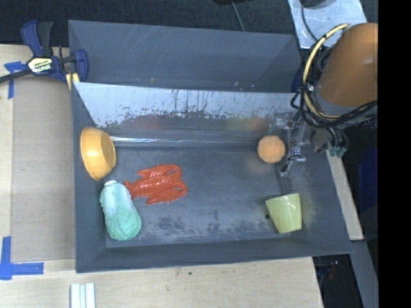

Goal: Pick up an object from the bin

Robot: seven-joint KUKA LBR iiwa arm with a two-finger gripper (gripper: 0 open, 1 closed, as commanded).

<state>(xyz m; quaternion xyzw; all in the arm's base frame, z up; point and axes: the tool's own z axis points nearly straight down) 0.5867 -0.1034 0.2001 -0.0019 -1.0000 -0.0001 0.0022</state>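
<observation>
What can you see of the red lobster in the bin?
The lobster is a red-orange toy that looks like plastic or rubber, with a ridged body and splayed legs or claws. It seems whole. It lies flat on the bin floor, left of middle, lengthwise across the view. Its left end meets or nearly meets the pale green bundle; contact is unclear. The orange bowl sits apart, up and to the left.

Arm [321, 117] w/ orange cover [350, 63] in from right, gripper [291, 154] pointing down-left.
</observation>
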